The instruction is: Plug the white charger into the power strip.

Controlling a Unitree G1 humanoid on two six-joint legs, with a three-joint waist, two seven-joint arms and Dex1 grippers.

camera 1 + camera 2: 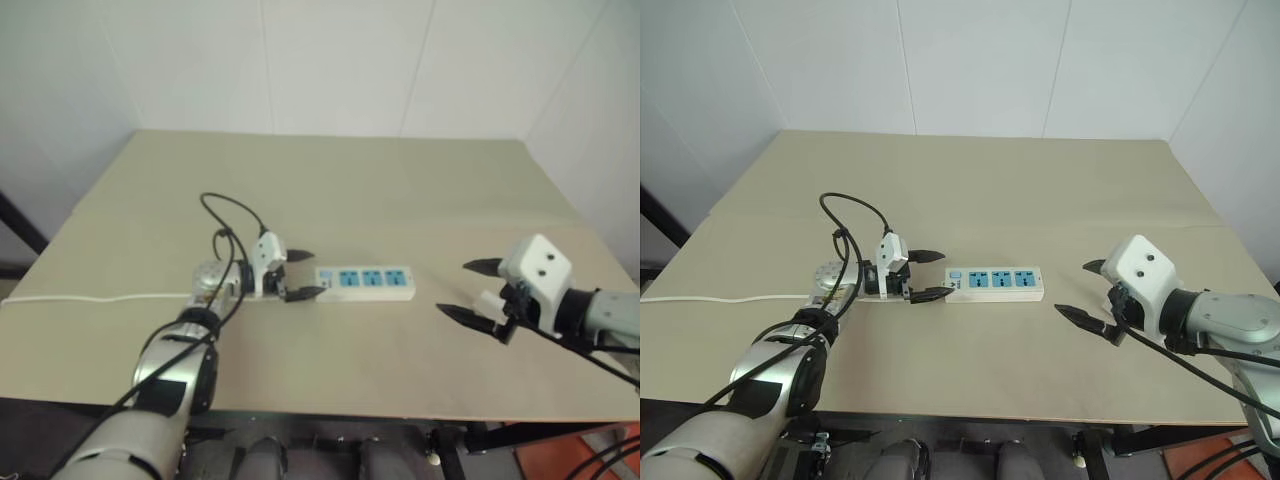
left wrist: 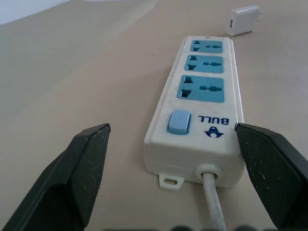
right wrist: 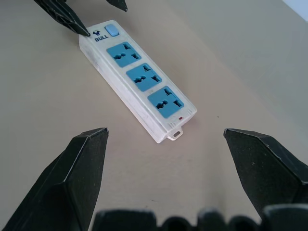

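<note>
Power strip (image 1: 365, 282) lying parallel to surface's near edge; left fingers (image 1: 300, 274) wide open, empty, astride cord end; right fingers (image 1: 477, 292) wide open, empty, off far end; white charger (image 2: 244, 20) beyond that end.

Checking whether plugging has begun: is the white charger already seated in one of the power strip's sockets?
No: the white charger lies on the table beyond the power strip, whose three blue sockets are empty.

A bare test room or lab: plain white panelled walls (image 1: 980, 60) meet in a corner behind a beige desk (image 1: 1040, 190) that carries almost nothing.
</note>
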